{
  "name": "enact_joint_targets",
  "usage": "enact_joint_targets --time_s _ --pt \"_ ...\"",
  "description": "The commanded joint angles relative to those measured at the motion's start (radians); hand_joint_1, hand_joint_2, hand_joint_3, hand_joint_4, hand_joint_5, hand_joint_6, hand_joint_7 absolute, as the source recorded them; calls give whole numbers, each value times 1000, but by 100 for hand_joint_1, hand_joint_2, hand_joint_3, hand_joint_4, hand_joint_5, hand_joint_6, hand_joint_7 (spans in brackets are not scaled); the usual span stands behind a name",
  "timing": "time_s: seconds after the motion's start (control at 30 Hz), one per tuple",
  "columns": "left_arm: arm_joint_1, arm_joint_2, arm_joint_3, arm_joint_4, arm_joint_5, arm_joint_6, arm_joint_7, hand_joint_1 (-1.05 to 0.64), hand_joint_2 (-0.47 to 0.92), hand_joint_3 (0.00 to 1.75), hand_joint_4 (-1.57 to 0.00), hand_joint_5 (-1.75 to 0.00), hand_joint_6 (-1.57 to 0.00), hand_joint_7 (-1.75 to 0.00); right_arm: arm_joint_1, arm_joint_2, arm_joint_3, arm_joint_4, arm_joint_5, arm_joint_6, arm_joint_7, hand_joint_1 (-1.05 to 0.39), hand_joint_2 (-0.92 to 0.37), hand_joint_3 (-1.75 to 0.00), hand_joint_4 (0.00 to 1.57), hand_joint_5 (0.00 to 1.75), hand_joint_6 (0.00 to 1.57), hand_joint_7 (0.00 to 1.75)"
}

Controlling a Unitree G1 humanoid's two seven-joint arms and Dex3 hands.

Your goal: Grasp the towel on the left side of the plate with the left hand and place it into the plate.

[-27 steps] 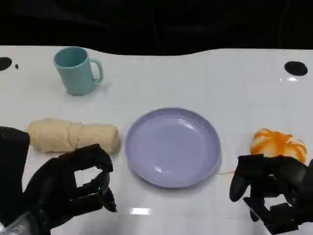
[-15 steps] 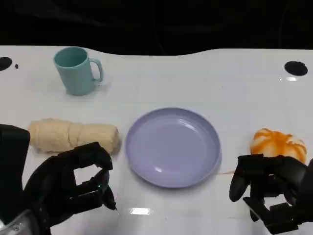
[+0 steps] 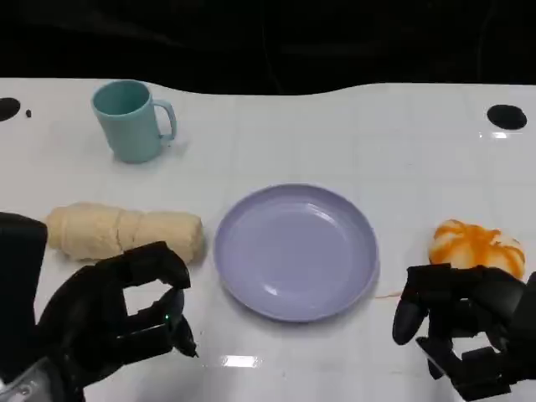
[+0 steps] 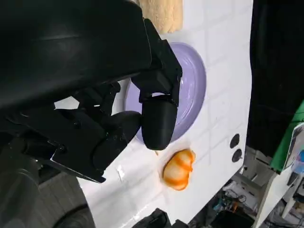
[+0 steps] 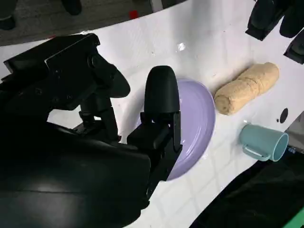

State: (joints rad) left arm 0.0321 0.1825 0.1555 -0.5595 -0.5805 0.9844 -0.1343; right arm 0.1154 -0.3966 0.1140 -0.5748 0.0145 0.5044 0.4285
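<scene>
At nine o'clock of the lavender plate [image 3: 295, 251] lies the rolled beige towel [image 3: 126, 232], ungrasped. Left hand [image 3: 113, 322] hovers near it, fingers curled on nothing; approach step, reach forward next.

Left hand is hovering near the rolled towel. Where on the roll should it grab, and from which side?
Probably the middle of the towel, from above. It lies as a long roll across the table, left of the plate, so fingers straddling its narrow width, one side far and one near, should wrap it evenly. The left hand sits just on its near side, holding nothing.
</scene>
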Motion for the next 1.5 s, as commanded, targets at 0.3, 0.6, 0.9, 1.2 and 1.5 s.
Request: enact_joint_targets --time_s 0.3,0.6,0.9,1.2,1.5 --pt "29 170 -140 11 340 -366 -65 -21 78 61 -54 -94 -67 -37 -12 -1 12 -1 -3 1 -15 5 -56 -109 70 168 70 143" --pt "-53 368 -235 83 639 -593 -158 -38 92 22 -30 -70 -48 -7 -15 -1 16 -2 -7 2 -16 5 -57 -109 69 167 69 142" --pt "-224 506 -449 253 1155 -733 -171 -55 92 6 -20 -42 -30 0 -13 -2 17 -9 -8 13 -18 5 -58 -107 69 167 69 143" --pt "-396 424 -560 523 1352 -772 -186 -58 87 0 -28 -23 -28 -1 -14 -2 17 -6 -6 12 -20 5 -58 -107 69 167 70 143" --pt "-535 320 -628 891 1395 -843 -142 -55 86 0 -38 -13 -32 -1 -18 -1 21 1 -5 -2 -18 5 -57 -109 69 168 70 143"
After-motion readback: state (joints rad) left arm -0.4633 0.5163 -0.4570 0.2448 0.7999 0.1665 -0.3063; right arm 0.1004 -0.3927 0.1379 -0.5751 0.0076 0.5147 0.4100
